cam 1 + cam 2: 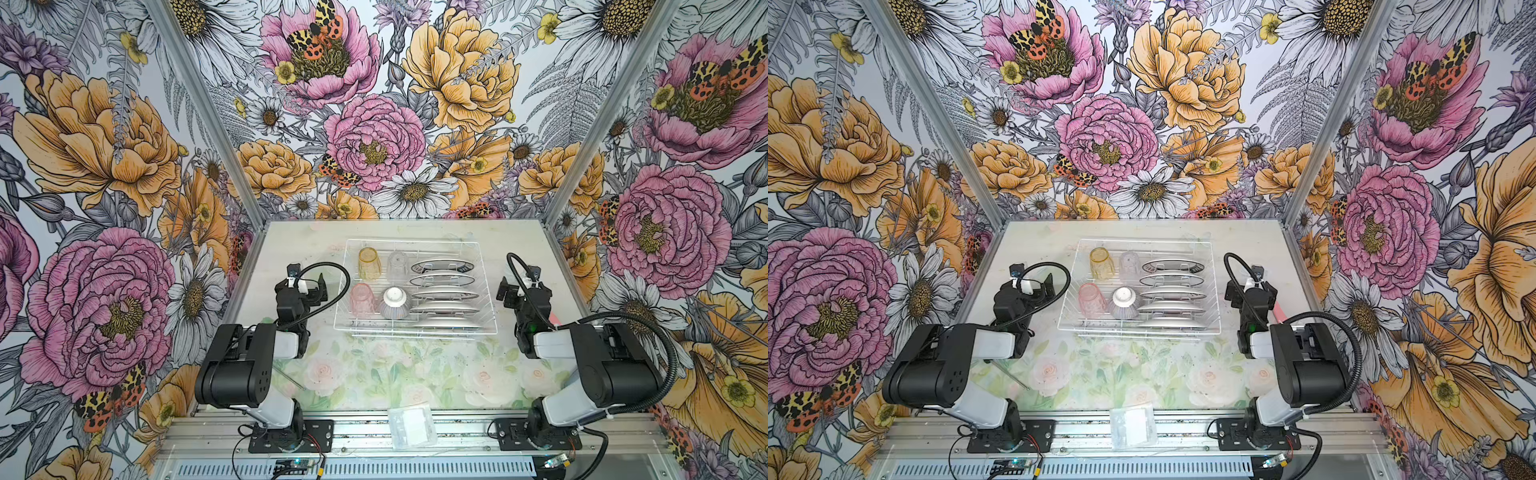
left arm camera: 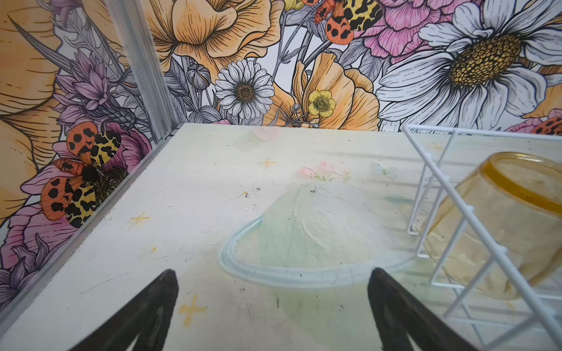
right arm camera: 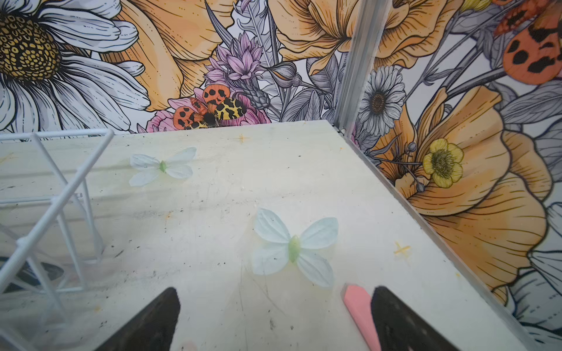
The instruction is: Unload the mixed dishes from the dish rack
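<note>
**A:** Where was the dish rack seen?

**B:** The dish rack (image 1: 415, 331) (image 1: 1142, 331) was set on the far half of the tabletop (image 1: 291, 245), between the two arms, in both top views.

**A:** What was it loaded with?

**B:** On its left side a yellow tumbler (image 1: 369, 262) and a clear tumbler (image 1: 397, 266) were placed at the far end. A pink tumbler (image 1: 363, 298) and a ribbed bowl (image 1: 395, 303) were placed nearer, the bowl turned over with its white foot up. A row of plates (image 1: 444, 294) was stood on edge in the slots on the right side.

**A:** Was any dish touched?

**B:** None was. The left fingers (image 2: 146, 316) were spread wide and empty over bare tabletop, just outside the rack's left wall. The yellow tumbler was seen tilted behind the wires in the left wrist view. The right fingers (image 3: 401, 322) were likewise spread and empty, outside the rack's right wall.

**A:** Was anything else noted?

**B:** A pink strip (image 3: 355, 307) was seen lying on the tabletop beside one right finger. A clear plastic packet (image 1: 411, 428) was seen lying on the front rail.
</note>
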Controlling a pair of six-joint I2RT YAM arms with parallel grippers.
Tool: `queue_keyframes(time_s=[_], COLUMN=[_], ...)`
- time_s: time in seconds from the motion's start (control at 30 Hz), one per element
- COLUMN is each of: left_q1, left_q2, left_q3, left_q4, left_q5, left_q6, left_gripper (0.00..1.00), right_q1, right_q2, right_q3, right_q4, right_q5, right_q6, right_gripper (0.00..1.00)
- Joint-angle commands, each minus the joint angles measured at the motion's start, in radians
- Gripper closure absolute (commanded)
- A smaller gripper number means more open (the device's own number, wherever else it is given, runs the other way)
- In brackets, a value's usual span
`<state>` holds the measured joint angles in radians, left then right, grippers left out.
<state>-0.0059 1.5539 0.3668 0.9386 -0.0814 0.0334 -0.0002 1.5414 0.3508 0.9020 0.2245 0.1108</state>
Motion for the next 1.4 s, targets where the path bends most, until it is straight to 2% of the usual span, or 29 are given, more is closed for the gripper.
queue_keyframes(time_s=[0.0, 0.7, 0.77, 0.83, 0.9, 1.0, 1.03, 1.1, 1.17, 1.27, 1.37], left_q1=[0.006, 0.012, 0.023, 0.047, 0.056, 0.073, 0.073, 0.051, 0.020, -0.082, -0.191], left_q2=[-0.004, -0.003, -0.003, -0.004, -0.006, -0.087, -0.127, -0.207, -0.298, -0.408, -0.433], left_q3=[0.013, 0.016, 0.016, 0.022, 0.025, 0.084, 0.109, 0.137, 0.180, 0.248, 0.351], left_q4=[-0.005, -0.010, -0.011, -0.021, -0.025, -0.203, -0.277, -0.384, -0.496, -0.629, -0.753], left_q5=[0.024, 0.037, 0.076, 0.145, 0.166, 0.212, 0.213, 0.194, 0.173, 0.093, 0.032], left_q6=[-0.003, -0.006, -0.009, -0.016, -0.020, -0.023, -0.023, -0.009, -0.052, -0.073, -0.033], left_gripper=[0.01, 0.01, 0.01, 0.06, 0.13, 0.29, 0.31, 0.33, 0.34, 0.35, 0.33], right_q1=[-0.002, -0.002, -0.002, -0.002, -0.002, -0.009, -0.015, -0.026, -0.035, -0.039, -0.042], right_q2=[0.002, 0.002, 0.001, 0.001, 0.000, -0.002, -0.003, -0.004, -0.022, -0.078, -0.165], right_q3=[0.024, 0.024, 0.024, 0.024, 0.023, 0.018, 0.015, 0.010, 0.016, 0.050, 0.102], right_q4=[0.015, 0.013, 0.013, 0.015, 0.016, 0.020, 0.024, 0.033, 0.008, -0.102, -0.261], right_q5=[-0.004, -0.005, -0.006, -0.005, -0.008, -0.022, -0.031, -0.046, -0.052, -0.070, -0.073], right_q6=[-0.006, -0.008, -0.006, -0.006, -0.005, -0.001, 0.001, 0.011, 0.022, 0.018, 0.021], right_gripper=[0.01, 0.00, 0.00, 0.00, 0.00, 0.00, 0.01, 0.01, 0.02, 0.05, 0.07])
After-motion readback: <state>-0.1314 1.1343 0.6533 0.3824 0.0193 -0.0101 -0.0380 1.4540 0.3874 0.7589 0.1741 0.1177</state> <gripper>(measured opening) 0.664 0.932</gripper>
